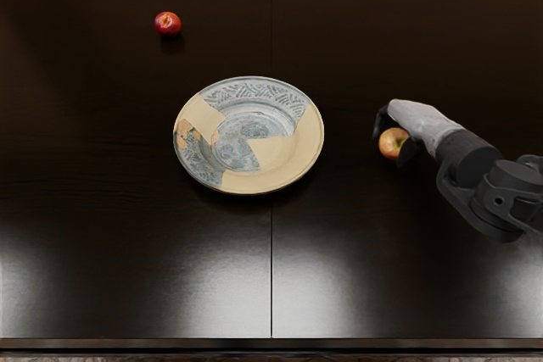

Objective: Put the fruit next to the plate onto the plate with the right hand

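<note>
Yellow-red round fruit (391, 142), the task's object, lies low over the glossy dark wooden table (127, 252), to the right of the plate and apart from its rim. Nearest the viewer, the grey-and-black right arm (492, 184) enters from the right edge. Its grey five-finger right hand (417, 125) is cupped over the fruit, with dark fingers curled against its sides. Whether the fruit has left the table cannot be told. Farther in, at table centre, stands the round cream ceramic plate with blue-grey patterning (310, 146), bearing no fruit. Farthest, toward the back left, a small red apple (167, 22) sits well apart from the plate. Step in hand, as judged: the grasp. The next move calls for a lift clear of the rim, a leftward carry, and a gentle release over the plate's well, lest the fruit roll.
</note>
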Motion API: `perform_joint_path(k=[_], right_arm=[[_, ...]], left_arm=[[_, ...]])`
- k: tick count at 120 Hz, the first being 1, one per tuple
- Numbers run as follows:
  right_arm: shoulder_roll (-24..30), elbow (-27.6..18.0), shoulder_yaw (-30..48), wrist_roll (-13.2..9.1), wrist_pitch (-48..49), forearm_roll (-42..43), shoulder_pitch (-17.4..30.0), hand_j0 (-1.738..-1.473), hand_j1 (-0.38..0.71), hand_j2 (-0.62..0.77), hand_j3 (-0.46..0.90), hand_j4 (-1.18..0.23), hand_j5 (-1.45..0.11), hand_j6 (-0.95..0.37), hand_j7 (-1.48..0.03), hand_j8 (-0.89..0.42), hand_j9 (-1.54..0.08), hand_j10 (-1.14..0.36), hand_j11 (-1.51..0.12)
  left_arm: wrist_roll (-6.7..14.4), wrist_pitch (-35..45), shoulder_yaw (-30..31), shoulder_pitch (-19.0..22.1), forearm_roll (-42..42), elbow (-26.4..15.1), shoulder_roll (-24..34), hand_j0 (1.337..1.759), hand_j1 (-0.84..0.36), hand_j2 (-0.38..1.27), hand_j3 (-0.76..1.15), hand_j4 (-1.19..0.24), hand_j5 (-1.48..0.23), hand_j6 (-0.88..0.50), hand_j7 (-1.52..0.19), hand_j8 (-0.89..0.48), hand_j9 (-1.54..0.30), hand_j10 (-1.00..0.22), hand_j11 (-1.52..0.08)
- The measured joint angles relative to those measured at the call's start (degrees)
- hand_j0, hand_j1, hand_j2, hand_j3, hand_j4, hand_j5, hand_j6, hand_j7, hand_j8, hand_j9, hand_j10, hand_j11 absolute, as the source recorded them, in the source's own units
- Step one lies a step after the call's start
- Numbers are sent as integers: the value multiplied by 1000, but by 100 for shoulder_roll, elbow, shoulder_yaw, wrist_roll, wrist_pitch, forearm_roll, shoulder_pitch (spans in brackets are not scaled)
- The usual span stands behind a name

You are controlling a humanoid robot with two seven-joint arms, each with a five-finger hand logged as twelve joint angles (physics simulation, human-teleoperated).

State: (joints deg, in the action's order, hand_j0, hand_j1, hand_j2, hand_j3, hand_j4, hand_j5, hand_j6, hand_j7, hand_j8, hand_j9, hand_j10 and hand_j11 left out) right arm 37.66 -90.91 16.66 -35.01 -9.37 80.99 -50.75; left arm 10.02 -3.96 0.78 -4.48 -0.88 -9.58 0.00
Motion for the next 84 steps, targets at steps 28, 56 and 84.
perform_joint_path(k=[28, 56, 84], right_arm=[[-366, 3, 78, 1, 3, -67, -428, -1656, 197, 238, 1, -666, -957, -488, -906, -407, -953, -609, -958], [-949, 67, 186, 1, 16, -124, -684, -1656, 188, 228, 2, -660, -971, -492, -908, -404, -962, -610, -967], [-1640, 398, 194, 1, 27, -131, -870, -1657, 188, 229, 2, -652, -984, -490, -908, -398, -970, -607, -973]], left_arm=[[0, 0, 0, 3, 0, 0, 0, 1658, 339, 2, 0, -9, -11, -9, -11, -9, -11, -9, -11], [0, 0, 1, 0, 0, 0, 0, 1658, 339, 2, 0, -9, -11, -9, -11, -9, -11, -8, -11], [0, 0, 1, 6, 0, 0, 0, 1658, 339, 1, 0, -9, -11, -9, -11, -9, -11, -8, -11]])
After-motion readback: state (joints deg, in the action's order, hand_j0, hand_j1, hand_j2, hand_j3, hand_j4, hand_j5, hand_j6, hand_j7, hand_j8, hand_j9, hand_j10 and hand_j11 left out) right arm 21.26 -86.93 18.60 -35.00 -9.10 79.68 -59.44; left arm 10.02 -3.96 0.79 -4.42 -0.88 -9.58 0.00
